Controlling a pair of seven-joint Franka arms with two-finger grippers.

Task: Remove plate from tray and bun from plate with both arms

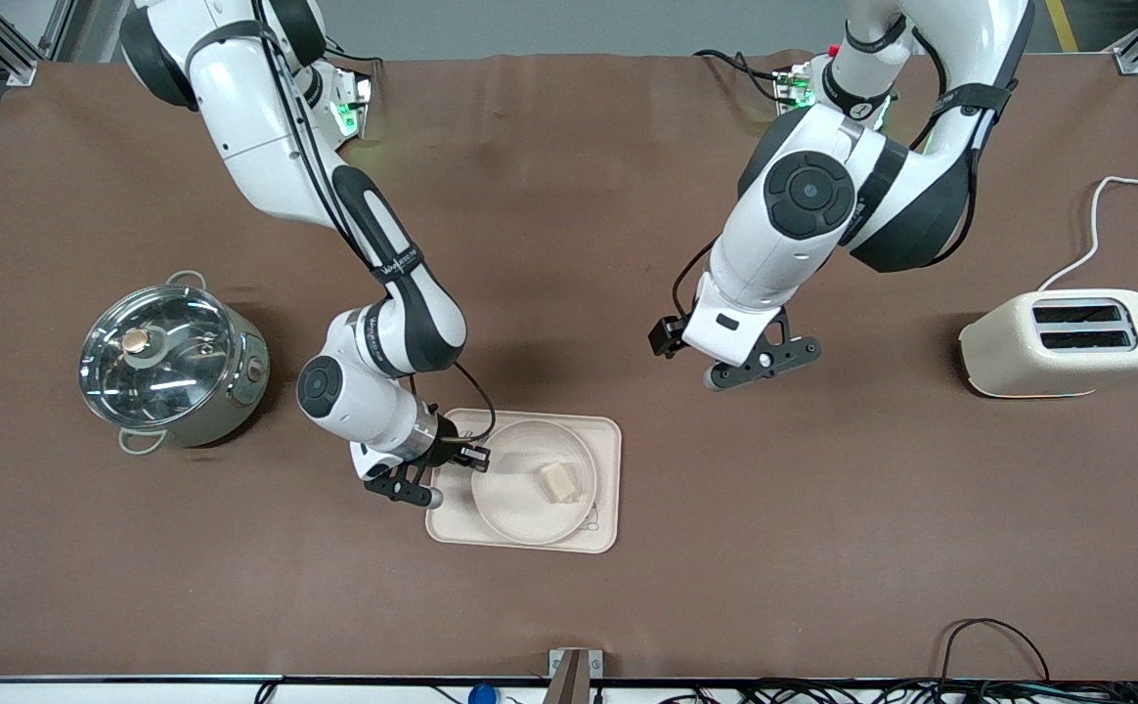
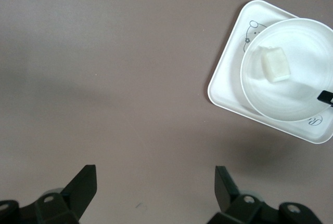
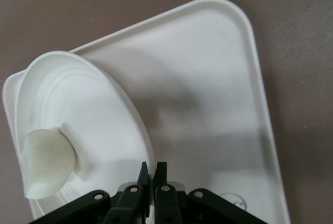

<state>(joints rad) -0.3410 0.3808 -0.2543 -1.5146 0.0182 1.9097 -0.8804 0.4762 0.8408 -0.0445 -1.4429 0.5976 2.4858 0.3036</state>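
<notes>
Steel pot [image 1: 173,364] with a glass lid sits toward the right arm's end of the table, on the brown cloth [image 1: 823,548]. Right arm reaches down from its base to the tray's edge on the pot's side; right gripper [image 1: 429,478] is low at the rim of the plate [image 1: 520,499], fingers [image 3: 158,174] pinched nearly together on that rim, so it is clamped on the plate. In the right wrist view the plate [image 3: 99,130] looks tilted, its gripped edge raised over the tray [image 3: 208,99], though how far it clears the tray cannot be told. The rectangular cream tray [image 1: 606,489] lies near the middle of the table, nearer the front camera than both arms' elbows; a small drawn figure shows at its corner [image 2: 253,29]. The plate [image 2: 299,89] lies within the tray's outline and covers most of it. The bun [image 1: 559,482], a small pale block, rests on the plate, off centre toward the left arm's end; it shows likewise in the left wrist view [image 2: 276,64] and as a pale rounded lump in the right wrist view [image 3: 47,169]. Left gripper [image 1: 763,364] hangs in the air over bare cloth, well apart from the tray, toward the left arm's end; its fingers [image 2: 83,182] stand wide apart with nothing between them, released. The left arm waits. Cream toaster [image 1: 1063,342] with two slots stands near the left arm's end of the table, a white cord [image 1: 1097,225] running from it toward the table's edge.
</notes>
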